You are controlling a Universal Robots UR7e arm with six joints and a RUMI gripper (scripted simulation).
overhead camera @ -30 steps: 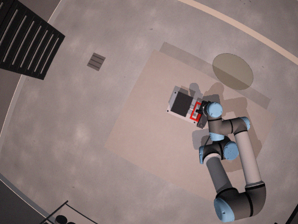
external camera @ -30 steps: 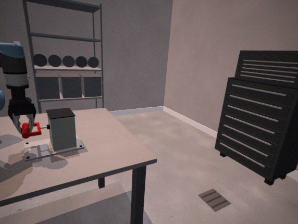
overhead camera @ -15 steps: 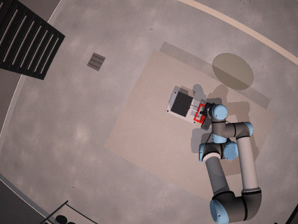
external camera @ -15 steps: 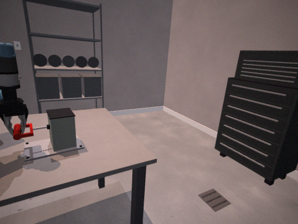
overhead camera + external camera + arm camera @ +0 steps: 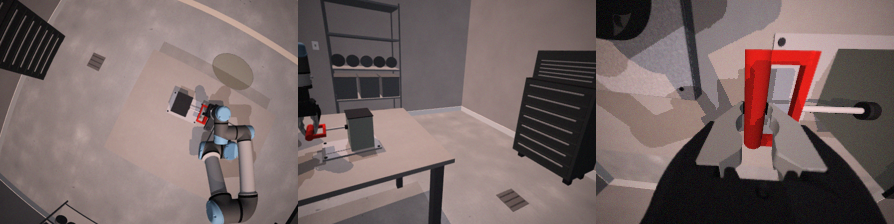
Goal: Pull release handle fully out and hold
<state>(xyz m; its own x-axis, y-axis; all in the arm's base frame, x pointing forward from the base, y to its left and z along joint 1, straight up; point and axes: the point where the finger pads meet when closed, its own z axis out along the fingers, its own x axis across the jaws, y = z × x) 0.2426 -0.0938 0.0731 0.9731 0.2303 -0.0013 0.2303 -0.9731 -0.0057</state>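
The red release handle (image 5: 201,116) (image 5: 313,132) (image 5: 757,105) is a rectangular loop on a thin pale rod (image 5: 831,108) (image 5: 334,128). The rod runs into a grey-green box (image 5: 360,129) (image 5: 181,104) with a dark top, on a light baseplate (image 5: 329,151) (image 5: 174,112) (image 5: 831,42). The handle stands well away from the box, over the baseplate's end, with a long stretch of rod showing. My gripper (image 5: 754,102) (image 5: 309,124) (image 5: 206,113) comes down from above and is shut on the handle's round outer bar. The arm hangs above the table.
The box stands on a beige table (image 5: 407,146) (image 5: 156,146). A metal shelf rack (image 5: 365,60) stands behind it. A dark drawer cabinet (image 5: 558,114) (image 5: 23,39) stands off to the side. A floor vent (image 5: 512,199) (image 5: 96,61) lies beyond the table.
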